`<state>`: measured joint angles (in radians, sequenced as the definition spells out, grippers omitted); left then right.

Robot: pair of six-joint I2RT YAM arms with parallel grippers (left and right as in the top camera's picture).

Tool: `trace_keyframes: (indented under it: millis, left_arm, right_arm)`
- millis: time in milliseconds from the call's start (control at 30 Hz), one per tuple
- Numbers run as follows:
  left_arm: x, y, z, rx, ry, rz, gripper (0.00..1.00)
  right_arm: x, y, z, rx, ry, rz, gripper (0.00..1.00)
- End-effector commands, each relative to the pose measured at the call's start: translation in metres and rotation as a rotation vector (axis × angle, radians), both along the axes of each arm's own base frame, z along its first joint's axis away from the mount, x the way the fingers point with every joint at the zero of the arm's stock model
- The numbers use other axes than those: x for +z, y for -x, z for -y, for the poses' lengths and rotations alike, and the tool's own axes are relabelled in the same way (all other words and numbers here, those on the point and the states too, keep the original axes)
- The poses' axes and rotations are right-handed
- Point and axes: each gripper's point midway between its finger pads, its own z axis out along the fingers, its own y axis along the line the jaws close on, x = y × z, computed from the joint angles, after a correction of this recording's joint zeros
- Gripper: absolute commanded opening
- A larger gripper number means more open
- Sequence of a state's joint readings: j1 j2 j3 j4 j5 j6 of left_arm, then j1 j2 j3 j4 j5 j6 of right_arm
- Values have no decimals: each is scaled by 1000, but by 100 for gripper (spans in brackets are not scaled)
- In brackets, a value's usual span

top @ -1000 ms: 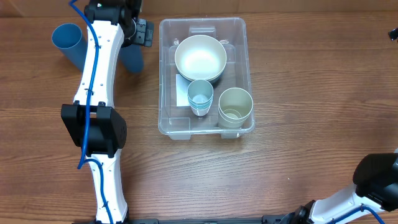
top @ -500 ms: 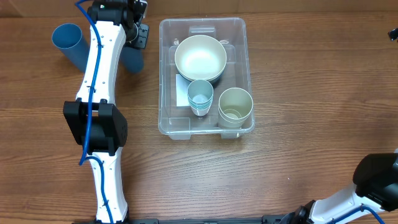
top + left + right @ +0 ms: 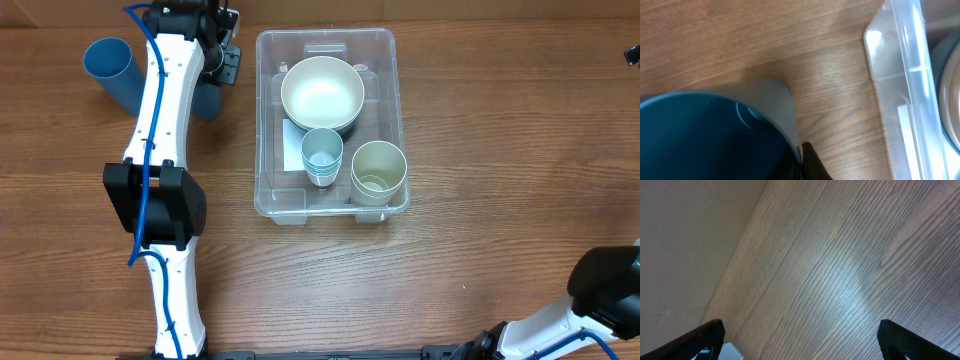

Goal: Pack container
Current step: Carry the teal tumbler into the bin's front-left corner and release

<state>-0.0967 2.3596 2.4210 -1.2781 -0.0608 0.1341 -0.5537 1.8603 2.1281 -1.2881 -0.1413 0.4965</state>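
change since earlier frame: left gripper (image 3: 801,159) gone from wide apart to closed; left arm (image 3: 160,110) shifted slightly.
left gripper state: clamped tight on wall of blue cup (image 3: 705,135) at rim; one dark finger (image 3: 814,164) visible outside cup wall, other finger hidden.
blue cup position: upright on table, just left of container (image 3: 398,120), apart from it; mostly covered by left arm in overhead view.
right gripper state: right gripper (image 3: 802,337) spread wide, fingertips at opposite edges of wrist view, nothing between them, bare wood below.
container position: centre of table toward far edge, long side running front to back; left wall visible in left wrist view.
container contents: cream bowl (image 3: 322,93) at far end; pale blue cups (image 3: 322,155), nested, near front left; cream cup (image 3: 379,172) at front right corner; white label (image 3: 291,140) on bottom beside nested cups.
other items: second blue cup (image 3: 108,65) at far left of table, well apart from container.
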Motion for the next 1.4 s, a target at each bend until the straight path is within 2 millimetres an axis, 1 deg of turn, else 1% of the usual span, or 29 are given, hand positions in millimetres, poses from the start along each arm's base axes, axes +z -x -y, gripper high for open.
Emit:
trace_keyframes:
  millis: [0,33,67,133,167,200,233,267,333,400,433,467,533,633,700,767,833,900,967,1133,1300,1367]
  left_arm:
    - [62,3,18,-20,24,111,4]
    - [86,8,23,-30,31,153,4]
    - [120,20,29,-35,45,209,4]
    - [164,41,40,-62,60,284,4]
    - [180,50,44,-74,66,313,4]
    - [205,68,51,-95,77,352,4]
    - [220,85,58,-108,89,370,4]
    - [229,98,62,-120,96,373,4]
    - [239,130,78,-174,104,353,4]
    - [236,163,95,-228,106,289,4]
    - [235,171,105,-246,116,274,4]
    - [233,183,125,-298,143,254,4]
    - [232,196,149,-365,150,247,4]
    - [226,207,168,-399,162,221,4]
    - [215,214,178,-420,174,170,4]
    - [197,221,179,-414,161,102,4]
    - [177,229,173,-386,136,29,4]
    - [163,237,167,-381,114,-25,4]
    - [158,243,163,-373,106,-47,4]
    - [162,254,155,-367,111,-42,4]
    - [148,259,153,-365,91,-92,4]
    - [146,259,152,-361,90,-99,4]
  right_arm:
    - [2,-2,2,-5,11,4,100]
    - [2,-2,2,-5,11,4,100]
    - [2,-2,2,-5,11,4,100]
    - [2,-2,1,-4,10,4,100]
    - [2,-2,2,-5,11,4,100]
    - [2,-2,2,-5,11,4,100]
    - [2,-2,2,-5,11,4,100]
    - [2,-2,2,-4,11,4,100]
    - [2,-1,1,-5,11,4,100]
    - [2,-1,1,-5,11,4,100]
    - [2,-1,1,-5,11,4,100]
    - [2,-2,2,-5,11,4,100]
    - [2,-2,2,-4,11,4,100]
    - [2,-2,2,-5,11,4,100]
    - [2,-1,1,-5,11,4,100]
    - [2,-2,2,-5,11,4,100]
    - [2,-2,2,-4,11,4,100]
    - [2,-2,2,-5,11,4,100]
    - [2,-1,1,-4,11,4,100]
    - [2,-2,2,-5,11,4,100]
    - [2,-2,2,-5,11,4,100]
    - [2,-2,1,-4,10,4,100]
